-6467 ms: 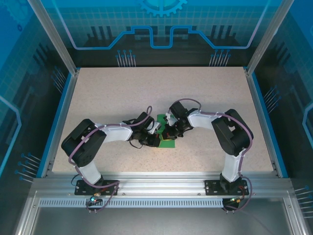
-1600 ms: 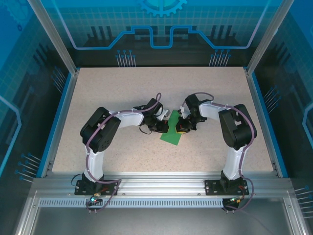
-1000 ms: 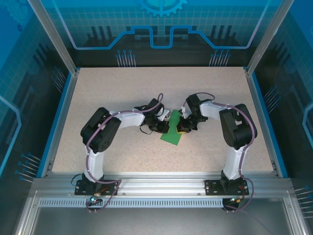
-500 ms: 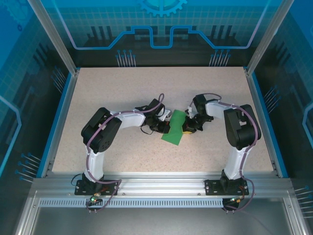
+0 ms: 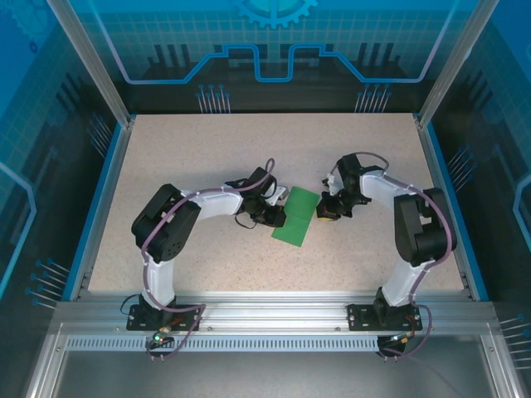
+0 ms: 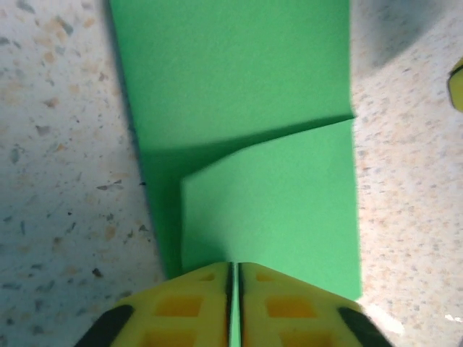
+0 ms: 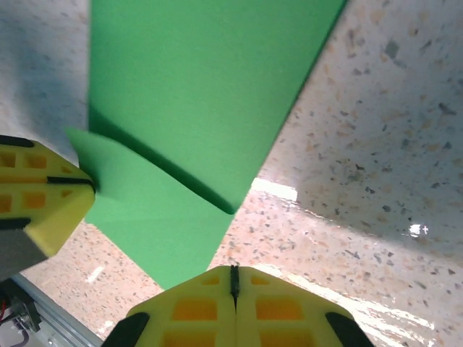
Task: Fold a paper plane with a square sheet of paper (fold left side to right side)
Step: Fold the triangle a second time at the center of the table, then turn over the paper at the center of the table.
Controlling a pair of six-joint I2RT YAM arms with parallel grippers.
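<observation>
- No legible text, label, brand or number anywhere.
- Wordless gear emblem (image 5: 275, 10) with circuit-style lines, printed on the blue back panel (image 5: 166, 50).

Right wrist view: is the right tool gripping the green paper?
No, the right tool is shut on nothing; the green paper lies just beyond its tip, to the left.

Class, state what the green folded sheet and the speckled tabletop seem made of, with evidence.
The green folded sheet looks like thin matte paper: it holds a sharp crease. The speckled tabletop is probably semi-glossy stone-effect laminate: light glints off it.
</observation>
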